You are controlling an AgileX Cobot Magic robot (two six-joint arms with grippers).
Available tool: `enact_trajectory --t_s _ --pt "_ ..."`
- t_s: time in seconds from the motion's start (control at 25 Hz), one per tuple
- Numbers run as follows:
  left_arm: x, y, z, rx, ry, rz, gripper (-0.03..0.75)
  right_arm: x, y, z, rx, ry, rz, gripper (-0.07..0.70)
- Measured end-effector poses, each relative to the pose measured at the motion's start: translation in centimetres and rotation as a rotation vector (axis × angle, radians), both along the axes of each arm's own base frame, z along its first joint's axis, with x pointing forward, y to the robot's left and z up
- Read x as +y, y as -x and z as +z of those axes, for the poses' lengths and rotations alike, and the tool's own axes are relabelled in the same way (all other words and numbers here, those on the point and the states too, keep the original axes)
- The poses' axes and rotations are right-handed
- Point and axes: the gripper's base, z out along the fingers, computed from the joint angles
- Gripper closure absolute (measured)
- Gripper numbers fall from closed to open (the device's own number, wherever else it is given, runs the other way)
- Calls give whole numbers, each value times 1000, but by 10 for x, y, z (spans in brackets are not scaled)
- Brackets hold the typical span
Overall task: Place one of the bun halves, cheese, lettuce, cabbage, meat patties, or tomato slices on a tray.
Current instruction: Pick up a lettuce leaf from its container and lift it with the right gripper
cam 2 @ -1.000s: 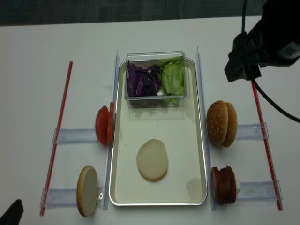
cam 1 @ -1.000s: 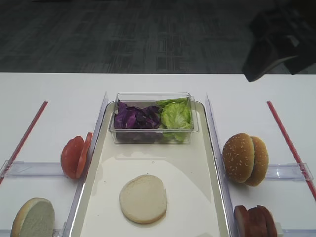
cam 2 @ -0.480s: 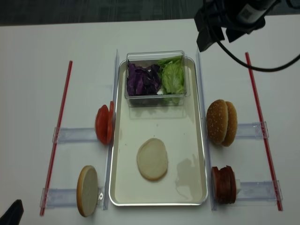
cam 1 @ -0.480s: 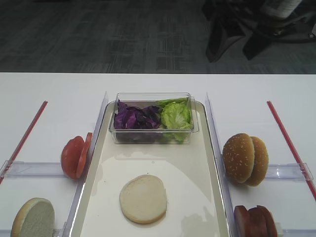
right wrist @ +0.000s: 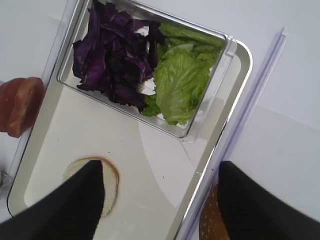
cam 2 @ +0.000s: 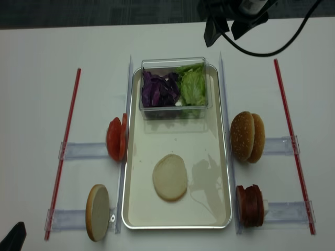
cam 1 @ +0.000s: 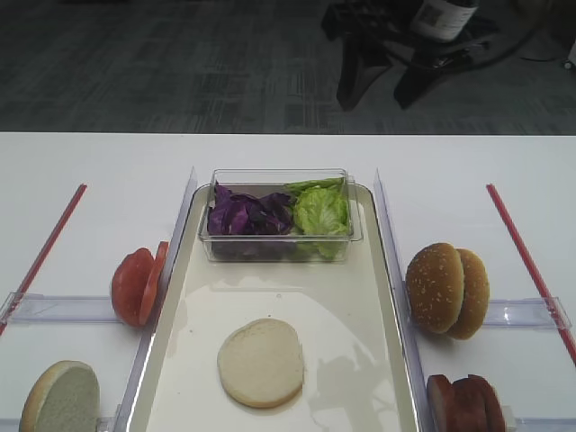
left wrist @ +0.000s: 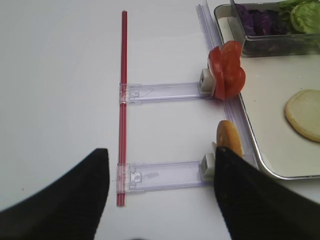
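Your right hand (cam 2: pixel 226 23) has been moving since the earlier pictures: it was over the right edge of the bench (cam 2: pixel 36 52), and now it is hanging above the far edge, just beyond the tray (cam 2: pixel 133 157). Its fingers (right wrist: pixel 75 205) are standing well apart and nothing is between them.

Nearest to you, one pale bun half (cam 2: pixel 98 212) is standing on edge at the left of the tray, in a clear holder (cam 2: pixel 68 219). On the right side the meat patties (cam 2: pixel 249 205) are standing on edge in the same way. A flat bun half (cam 2: pixel 170 177) is already lying cut face up on the tray, in its near half.

Further away, the tomato slices (cam 2: pixel 116 138) are leaning at the left rim of the tray, and two sesame bun halves (cam 2: pixel 247 137) are standing at the right of it.

At the far end of the tray a clear tub (cam 2: pixel 175 110) is sitting, with purple cabbage (cam 2: pixel 159 89) in its left part and lettuce (cam 2: pixel 192 88) in its right part.

Your left hand (left wrist: pixel 160 195) is hanging over the bench at the left of the tray; its fingers are apart and are holding nothing.
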Motion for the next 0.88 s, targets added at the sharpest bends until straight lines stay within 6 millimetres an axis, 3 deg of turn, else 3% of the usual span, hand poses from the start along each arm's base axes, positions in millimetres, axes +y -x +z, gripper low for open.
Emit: enact_trajectory --t_s 0.24,0.48,0.88 --pt "0 0 0 0 0 0 283 18 -17 -12 10 -4 25 124" --pt "0 0 0 0 0 0 283 48 -27 -40 46 49 78 124" --pt "0 0 0 0 0 0 283 55 -44 -75 100 95 78 124"
